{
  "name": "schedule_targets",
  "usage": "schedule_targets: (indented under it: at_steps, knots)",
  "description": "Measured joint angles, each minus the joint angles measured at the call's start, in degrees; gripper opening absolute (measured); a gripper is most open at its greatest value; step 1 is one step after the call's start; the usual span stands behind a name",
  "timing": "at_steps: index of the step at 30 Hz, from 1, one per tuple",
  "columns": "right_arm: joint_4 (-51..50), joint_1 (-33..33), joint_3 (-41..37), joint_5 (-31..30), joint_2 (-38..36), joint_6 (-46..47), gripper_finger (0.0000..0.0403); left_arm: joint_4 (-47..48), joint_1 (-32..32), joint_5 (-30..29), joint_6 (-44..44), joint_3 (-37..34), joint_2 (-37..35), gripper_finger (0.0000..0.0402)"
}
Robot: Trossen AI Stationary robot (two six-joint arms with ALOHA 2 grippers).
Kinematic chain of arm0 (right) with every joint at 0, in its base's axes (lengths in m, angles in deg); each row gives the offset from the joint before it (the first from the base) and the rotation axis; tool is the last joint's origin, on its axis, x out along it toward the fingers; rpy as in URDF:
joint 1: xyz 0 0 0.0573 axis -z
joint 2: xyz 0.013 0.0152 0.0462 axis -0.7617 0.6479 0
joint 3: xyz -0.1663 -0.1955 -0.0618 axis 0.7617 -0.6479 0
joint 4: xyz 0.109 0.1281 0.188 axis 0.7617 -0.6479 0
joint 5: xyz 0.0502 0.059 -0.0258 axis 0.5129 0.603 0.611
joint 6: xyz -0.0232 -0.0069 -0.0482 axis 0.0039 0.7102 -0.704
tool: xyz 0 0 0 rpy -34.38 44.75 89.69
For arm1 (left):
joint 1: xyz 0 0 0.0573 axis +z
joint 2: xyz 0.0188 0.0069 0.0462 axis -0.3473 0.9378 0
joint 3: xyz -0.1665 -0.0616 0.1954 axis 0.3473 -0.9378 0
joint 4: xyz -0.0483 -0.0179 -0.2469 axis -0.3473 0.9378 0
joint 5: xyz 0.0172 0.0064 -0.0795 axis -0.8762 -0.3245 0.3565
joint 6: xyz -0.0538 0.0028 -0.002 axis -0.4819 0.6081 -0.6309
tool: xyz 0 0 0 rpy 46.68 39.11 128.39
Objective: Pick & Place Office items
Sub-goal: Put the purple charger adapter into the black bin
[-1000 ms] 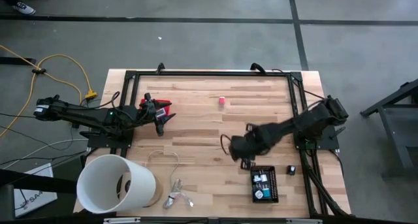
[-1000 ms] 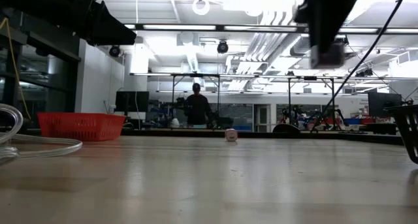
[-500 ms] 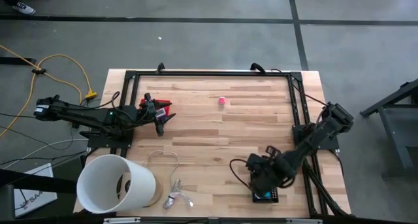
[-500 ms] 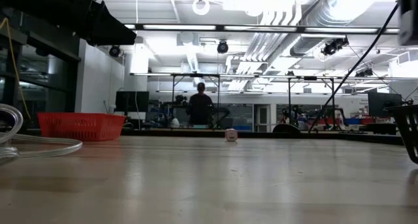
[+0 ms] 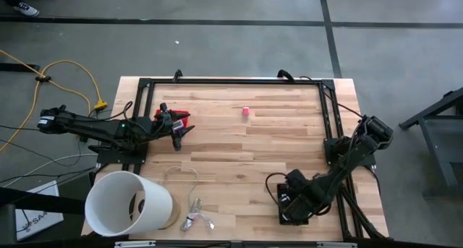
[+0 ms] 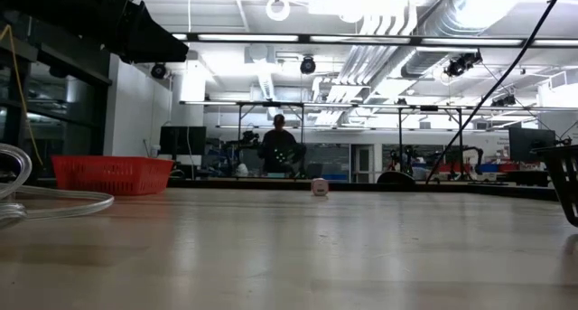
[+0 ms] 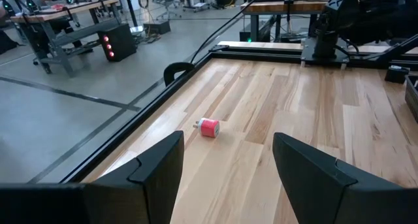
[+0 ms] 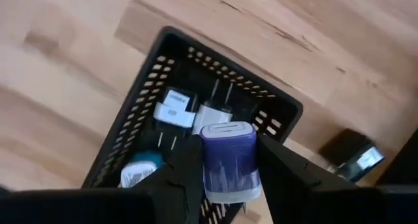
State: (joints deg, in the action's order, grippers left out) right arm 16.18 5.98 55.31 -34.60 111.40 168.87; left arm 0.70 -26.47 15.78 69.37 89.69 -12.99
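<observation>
My right gripper (image 5: 291, 204) hovers over a black mesh basket (image 8: 140, 129) at the table's near right and is shut on a purple-blue block (image 8: 228, 157). In the basket lie white plug pieces (image 8: 175, 110) and a teal piece (image 8: 140, 168). A small black piece (image 8: 349, 155) lies on the table beside the basket. A pink piece (image 5: 246, 112) lies on the table toward the far edge; it also shows in the left wrist view (image 7: 209, 127). My left gripper (image 5: 178, 137) waits open and empty at the table's left, its fingers pointing toward the pink piece. My right gripper pinches the purple-blue block by its two opposite sides (image 8: 208, 160) between its two fingers. The fingers come from above, pointing down. The block is lifted clear above the basket's open top, one flat face toward the wrist camera.
A big white tub (image 5: 130, 203) stands upright at the near left corner. A pale wire loop (image 5: 181, 173) and a silvery clump (image 5: 197, 220) lie beside it. A black frame rail (image 5: 231, 82) runs along the table's edges. A person stands in the room far behind.
My right gripper has gone from the table's middle toward the near right, carrying the purple-blue block, and now stands over the black basket. The left arm has kept still.
</observation>
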Motion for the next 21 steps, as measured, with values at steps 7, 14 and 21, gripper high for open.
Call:
schedule_targets:
  at_steps: [7,14,21]
  knots:
    - [5.0,0.0,-4.6,0.1,0.0,9.0,0.0117,0.0,0.0,0.0,0.0,0.0,0.0,0.0227]
    - [9.2,0.3,-8.3,0.9,0.0,12.7,0.0117,0.0,0.0,0.0,0.0,0.0,0.0,0.0227]
    - [10.7,0.3,-9.5,1.4,0.0,13.1,0.0120,0.0,0.0,0.0,0.0,0.0,0.0,0.0227]
